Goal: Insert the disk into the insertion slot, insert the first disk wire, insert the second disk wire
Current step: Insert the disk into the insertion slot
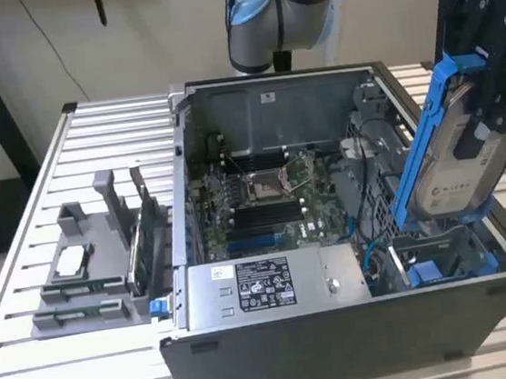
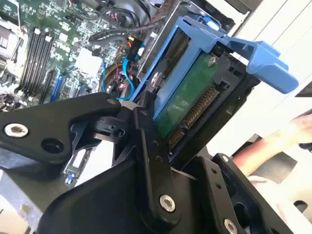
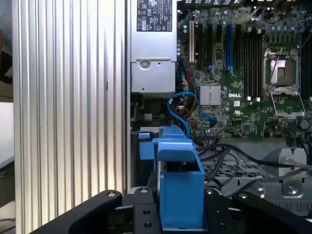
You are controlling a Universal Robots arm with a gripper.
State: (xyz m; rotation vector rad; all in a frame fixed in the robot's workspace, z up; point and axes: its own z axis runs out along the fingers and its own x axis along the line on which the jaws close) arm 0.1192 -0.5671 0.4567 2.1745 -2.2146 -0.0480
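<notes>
Clearly the tool (image 1: 492, 103) is clamped on the disk (image 1: 459, 166), tilted just above the insertion slot (image 1: 448, 254); stiff, likely dense and shock-shy (bare circuit board (image 2: 183, 100) underneath), it seems best held by its blue carrier's (image 1: 414, 162) rigid sides.

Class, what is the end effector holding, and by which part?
The disk, clamped by the end effector near its upper end, tilted above the computer case.
</notes>
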